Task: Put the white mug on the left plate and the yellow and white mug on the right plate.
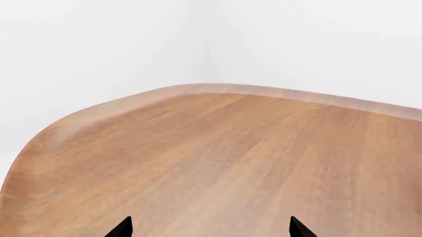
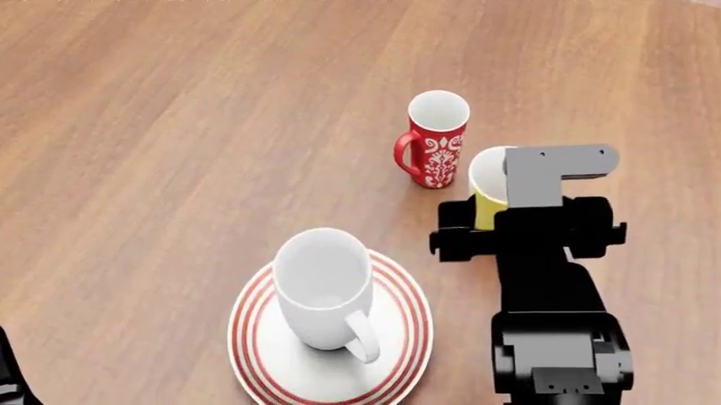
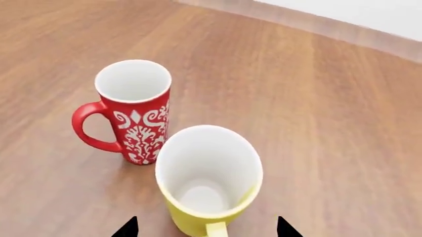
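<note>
The white mug (image 2: 324,283) stands upright on a red-ringed plate (image 2: 253,354), handle toward me; only this one plate shows, the other is out of view. The yellow and white mug (image 3: 207,173) stands on the table with its handle toward the right wrist camera. My right gripper (image 3: 206,229) is open, one fingertip on each side of the mug's near wall, not touching it. In the head view the yellow and white mug (image 2: 487,181) is half hidden behind my right wrist (image 2: 535,232). My left gripper (image 1: 211,229) is open and empty over bare wood.
A red mug with white pattern (image 2: 434,139) stands just left of and behind the yellow one, also in the right wrist view (image 3: 135,111), handle to its left. The left wrist view shows the table's rounded corner edge (image 1: 218,90) and a white wall.
</note>
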### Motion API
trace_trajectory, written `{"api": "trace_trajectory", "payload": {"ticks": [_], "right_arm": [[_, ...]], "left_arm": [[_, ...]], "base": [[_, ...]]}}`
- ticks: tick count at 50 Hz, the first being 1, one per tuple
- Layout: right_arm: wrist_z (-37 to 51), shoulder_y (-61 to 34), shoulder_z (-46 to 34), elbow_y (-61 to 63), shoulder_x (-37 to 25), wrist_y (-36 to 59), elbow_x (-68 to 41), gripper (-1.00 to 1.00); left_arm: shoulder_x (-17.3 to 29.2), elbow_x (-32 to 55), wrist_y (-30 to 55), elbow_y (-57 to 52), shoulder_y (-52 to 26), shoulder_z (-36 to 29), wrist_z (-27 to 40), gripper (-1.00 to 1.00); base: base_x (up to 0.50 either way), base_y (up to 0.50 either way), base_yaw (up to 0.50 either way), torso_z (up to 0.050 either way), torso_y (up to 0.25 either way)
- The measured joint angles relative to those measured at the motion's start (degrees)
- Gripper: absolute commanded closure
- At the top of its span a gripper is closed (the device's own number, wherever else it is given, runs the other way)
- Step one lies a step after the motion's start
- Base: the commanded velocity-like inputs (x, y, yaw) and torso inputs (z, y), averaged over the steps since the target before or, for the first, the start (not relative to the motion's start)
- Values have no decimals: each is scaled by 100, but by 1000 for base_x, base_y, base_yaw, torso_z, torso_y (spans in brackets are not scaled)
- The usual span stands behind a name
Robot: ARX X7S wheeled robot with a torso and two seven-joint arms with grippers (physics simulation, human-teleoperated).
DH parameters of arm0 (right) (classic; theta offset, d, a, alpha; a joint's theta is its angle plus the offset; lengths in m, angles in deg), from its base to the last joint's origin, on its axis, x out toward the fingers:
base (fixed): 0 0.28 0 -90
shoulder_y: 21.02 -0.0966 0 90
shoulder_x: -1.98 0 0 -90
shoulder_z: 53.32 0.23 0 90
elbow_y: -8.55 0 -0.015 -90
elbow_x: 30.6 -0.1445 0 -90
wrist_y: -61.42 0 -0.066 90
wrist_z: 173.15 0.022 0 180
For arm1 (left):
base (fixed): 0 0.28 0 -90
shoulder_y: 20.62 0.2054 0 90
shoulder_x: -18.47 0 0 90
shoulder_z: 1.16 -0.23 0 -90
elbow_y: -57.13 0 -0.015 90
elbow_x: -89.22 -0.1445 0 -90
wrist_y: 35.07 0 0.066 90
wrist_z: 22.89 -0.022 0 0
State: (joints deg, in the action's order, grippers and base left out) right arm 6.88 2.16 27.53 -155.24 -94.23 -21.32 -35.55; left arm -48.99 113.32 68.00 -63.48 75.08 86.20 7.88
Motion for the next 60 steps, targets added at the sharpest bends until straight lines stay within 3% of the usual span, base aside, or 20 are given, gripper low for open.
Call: {"api": "trace_trajectory", "payload": {"ticks": [13,36,60], "right_arm": [[40,100,65,134,-58,-56,-42,-100],[57,172,101,71,-74,-192,-70,-100],[81,812,291,1625,-185,-173,-340,-100]], "left_arm": [[22,24,-5,-9,10,25,38,-100],[40,-2,-161,-2,54,77,79,-100],[66,52,-268,8,79,93,65,-100]], "base": [[0,0,0,0,0],[0,0,0,12,-140],[0,0,0,1,-4]]}}
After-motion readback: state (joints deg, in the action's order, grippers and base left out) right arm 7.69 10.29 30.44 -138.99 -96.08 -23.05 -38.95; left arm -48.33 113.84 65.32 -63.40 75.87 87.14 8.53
